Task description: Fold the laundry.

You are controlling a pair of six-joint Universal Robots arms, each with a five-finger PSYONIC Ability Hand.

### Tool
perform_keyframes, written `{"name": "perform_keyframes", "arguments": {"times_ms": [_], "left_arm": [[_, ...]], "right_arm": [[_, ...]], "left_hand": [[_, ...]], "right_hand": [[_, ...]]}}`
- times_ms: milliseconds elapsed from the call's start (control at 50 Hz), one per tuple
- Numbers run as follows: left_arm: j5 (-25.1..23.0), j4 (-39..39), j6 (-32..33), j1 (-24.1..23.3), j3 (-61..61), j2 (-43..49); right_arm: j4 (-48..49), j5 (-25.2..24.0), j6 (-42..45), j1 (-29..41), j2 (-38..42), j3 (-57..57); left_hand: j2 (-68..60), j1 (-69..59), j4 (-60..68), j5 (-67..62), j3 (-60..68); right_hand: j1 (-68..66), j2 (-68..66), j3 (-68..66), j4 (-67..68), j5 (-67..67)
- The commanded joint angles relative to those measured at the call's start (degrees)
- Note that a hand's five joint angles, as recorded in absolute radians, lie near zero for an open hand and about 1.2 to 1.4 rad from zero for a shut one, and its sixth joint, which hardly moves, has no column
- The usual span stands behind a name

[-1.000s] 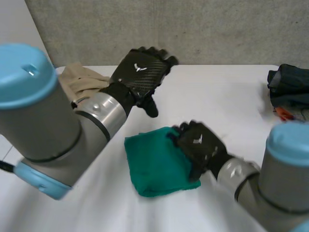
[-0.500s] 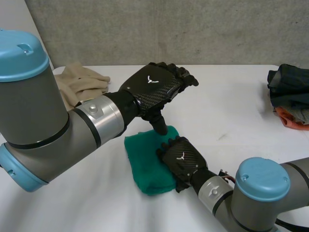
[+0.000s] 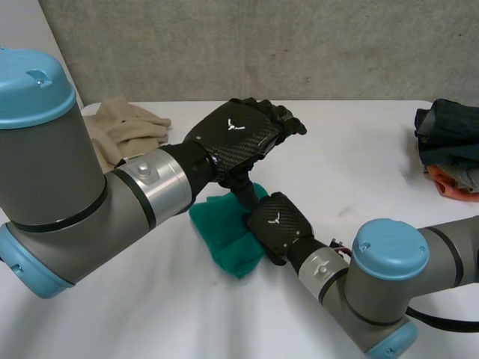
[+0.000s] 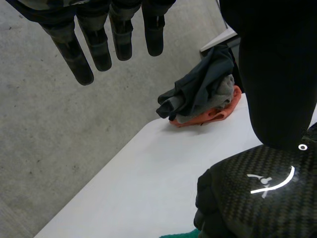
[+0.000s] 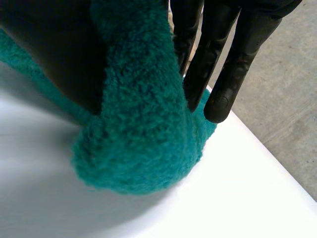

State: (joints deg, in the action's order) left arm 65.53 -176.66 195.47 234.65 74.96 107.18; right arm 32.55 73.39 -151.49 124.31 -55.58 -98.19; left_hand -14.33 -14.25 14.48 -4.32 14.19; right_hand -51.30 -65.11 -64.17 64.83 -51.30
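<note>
Fingers on the right hand (image 5: 240, 54) are curled in, pinching a fold of the green towel (image 5: 143, 124) against the thumb.
Towel's bunched up around the middle of the white table (image 3: 359, 134). The left hand (image 3: 238, 136) hangs over its far edge, fingers stretched out loose with nothing in them, thumb pointing down at the cloth. Each hand has a small white emblem on its carbon-weave back. Beige cloth (image 3: 123, 123) sits at the far left, and a dark clothes pile (image 3: 447, 134) with something orange under it is off to the right.
</note>
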Motion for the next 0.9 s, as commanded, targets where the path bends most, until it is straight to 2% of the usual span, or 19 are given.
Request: {"name": "perform_keyframes", "arguments": {"times_ms": [20, 80, 160, 340, 460, 540, 700, 800, 900], "left_arm": [[-0.05, 0.00, 0.00, 0.28, -0.08, -0.30], [-0.05, 0.00, 0.00, 0.37, -0.08, -0.39], [-0.05, 0.00, 0.09, 0.54, -0.08, -0.39], [0.03, 0.00, 0.00, 0.98, 0.09, -0.39], [-0.05, -0.09, 0.00, 0.89, 0.36, -0.48], [-0.05, -0.09, 0.00, 0.98, -0.08, -0.56], [-0.05, -0.35, 0.00, 0.98, -0.26, -0.56], [-0.05, -0.35, 0.00, 0.90, -0.26, -0.56], [-0.05, -0.35, 0.00, 0.81, -0.26, -0.56]], "right_arm": [[-1.34, 0.26, -0.47, -0.65, -0.67, 1.42], [-3.45, -0.09, -0.91, -2.93, -1.54, 1.77], [-7.05, -1.14, -0.29, -10.39, -3.65, 1.86], [-16.36, -7.91, 1.54, -22.96, -6.91, 3.53], [-18.92, -8.53, 4.54, -25.18, -6.82, 8.44], [-20.15, -8.88, 3.23, -25.18, -6.29, 15.73], [-16.56, -8.27, -10.03, -27.10, -5.59, 34.45], [-8.75, -7.65, -18.03, -33.24, -3.75, 43.68], [-3.29, -8.00, -20.68, -37.64, -0.15, 47.91]], "left_hand": [[-0.76, -0.85, 0.61, -0.77, 0.91], [-0.76, -0.85, 0.61, -0.77, 0.91], [-0.76, -0.85, 0.61, -0.77, 0.91], [-0.60, -0.68, 0.44, -0.60, 0.74], [0.41, 0.33, -0.56, 0.40, -0.27], [0.75, 0.67, -0.90, 0.74, -0.61], [1.09, 1.00, -1.24, 1.08, -0.94], [1.08, 1.00, -1.24, 1.08, -0.94], [1.08, 1.00, -1.24, 1.08, -0.94]], "right_hand": [[-28.70, -14.89, -15.83, 15.17, -18.70], [-28.70, -14.89, -15.83, 15.17, -18.70], [-28.70, -14.89, -15.83, 15.17, -18.70], [-28.70, -14.89, -15.83, 15.17, -18.70], [-28.70, -14.89, -15.83, 15.17, -18.70], [-28.70, -14.89, -15.83, 15.17, -18.70], [-28.70, -14.89, -15.83, 15.17, -18.70], [-28.70, -14.89, -15.83, 15.17, -18.70], [-28.70, -14.89, -15.83, 15.17, -18.70]]}}
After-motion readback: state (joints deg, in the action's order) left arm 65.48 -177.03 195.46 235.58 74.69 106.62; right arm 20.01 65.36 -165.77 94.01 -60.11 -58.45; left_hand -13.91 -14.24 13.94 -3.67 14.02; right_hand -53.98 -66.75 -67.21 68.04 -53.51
